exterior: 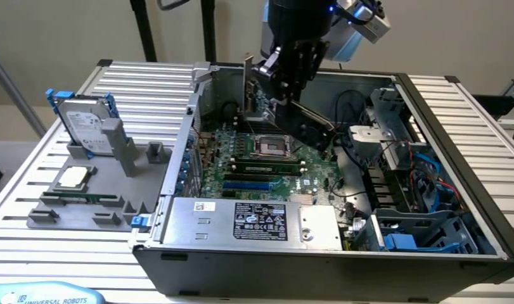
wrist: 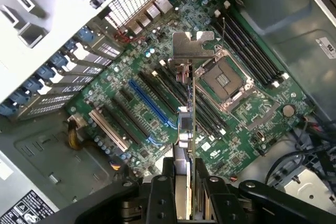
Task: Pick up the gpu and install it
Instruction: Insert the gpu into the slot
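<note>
"UNIVERSAL ROBOTS" reads a pale plate (exterior: 45, 297) at seven o'clock in the exterior view. The label (exterior: 261, 221) on the power supply (exterior: 189, 221) is too small to read. The end effector (wrist: 187, 182) is clamped on the gpu (wrist: 190, 124), a thin dark card seen edge-on, its silver bracket at the far end. It hangs over the green motherboard (wrist: 121, 93) at twelve o'clock inside the open case (exterior: 324, 272), clear of the walls.

Readable print: one brand name.
You can read "UNIVERSAL ROBOTS" on the pale blue part (exterior: 37, 296) at the exterior view's lower left; the power supply label (exterior: 261, 221) and hard drive label (exterior: 86, 130) are illegible.
</note>
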Action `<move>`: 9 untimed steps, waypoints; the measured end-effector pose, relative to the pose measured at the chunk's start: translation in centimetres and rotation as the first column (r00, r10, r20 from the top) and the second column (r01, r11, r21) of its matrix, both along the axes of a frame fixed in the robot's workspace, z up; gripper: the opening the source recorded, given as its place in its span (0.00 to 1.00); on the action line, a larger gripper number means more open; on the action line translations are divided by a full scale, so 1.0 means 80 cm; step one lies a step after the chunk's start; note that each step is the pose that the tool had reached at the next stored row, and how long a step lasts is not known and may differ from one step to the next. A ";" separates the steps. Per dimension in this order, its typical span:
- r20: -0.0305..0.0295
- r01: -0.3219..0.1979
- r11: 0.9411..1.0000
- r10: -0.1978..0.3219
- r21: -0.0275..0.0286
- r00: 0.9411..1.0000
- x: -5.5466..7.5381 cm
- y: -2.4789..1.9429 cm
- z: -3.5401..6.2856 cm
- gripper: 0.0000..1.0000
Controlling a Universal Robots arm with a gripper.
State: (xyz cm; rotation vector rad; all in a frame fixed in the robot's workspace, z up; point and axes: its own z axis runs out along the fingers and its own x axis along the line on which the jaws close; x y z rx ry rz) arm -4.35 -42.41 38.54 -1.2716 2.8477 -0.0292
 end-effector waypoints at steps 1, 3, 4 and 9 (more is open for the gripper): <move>0.000 -0.018 1.000 0.018 0.000 1.000 0.000 0.0000 -0.001 0.27; 0.001 -0.054 0.999 0.054 0.000 0.999 0.000 -0.0001 -0.002 0.27; 0.001 -0.072 0.997 0.072 0.001 0.997 0.000 0.0000 -0.003 0.27; 0.003 -0.157 0.987 0.157 0.016 0.988 0.000 0.0000 -0.007 0.27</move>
